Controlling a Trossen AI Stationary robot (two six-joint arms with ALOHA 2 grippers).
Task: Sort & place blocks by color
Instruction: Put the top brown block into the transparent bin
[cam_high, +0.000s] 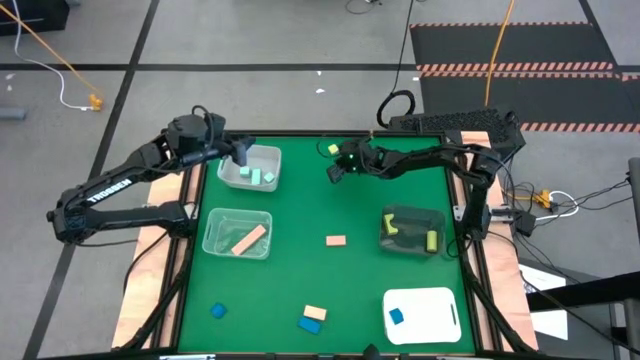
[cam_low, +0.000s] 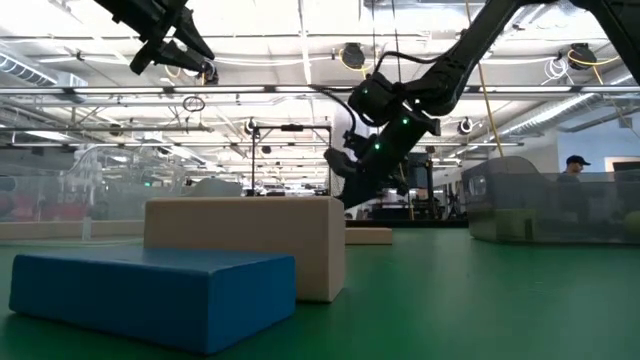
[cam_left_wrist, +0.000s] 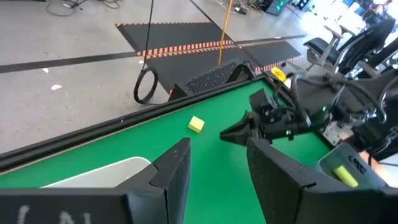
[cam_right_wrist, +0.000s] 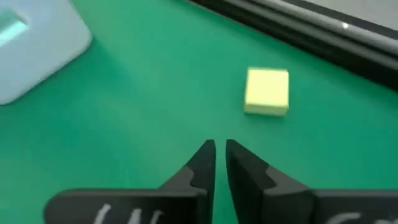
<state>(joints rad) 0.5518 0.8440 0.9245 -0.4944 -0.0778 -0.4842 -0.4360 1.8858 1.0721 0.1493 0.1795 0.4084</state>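
Note:
A yellow cube (cam_right_wrist: 267, 91) lies on the green table (cam_high: 300, 200) near its far edge, also seen in the high view (cam_high: 333, 149). My right gripper (cam_right_wrist: 219, 149) is shut with nothing between its fingers, just short of the cube on its near side (cam_high: 334, 174). My left gripper (cam_left_wrist: 219, 146) stands open and empty in the air over the far end of a clear bin (cam_high: 250, 168) that holds mint green blocks. A salmon block (cam_high: 336, 240) lies mid-table. Blue and tan blocks (cam_high: 312, 320) and a blue cube (cam_high: 217, 311) lie near the front edge.
A second clear bin (cam_high: 237, 233) at the left holds a salmon bar. A dark bin (cam_high: 410, 230) at the right holds yellow bars. A white tray (cam_high: 422, 315) at the front right carries a blue block (cam_high: 396, 316). The table's raised black rim (cam_high: 300, 135) runs just behind the yellow cube.

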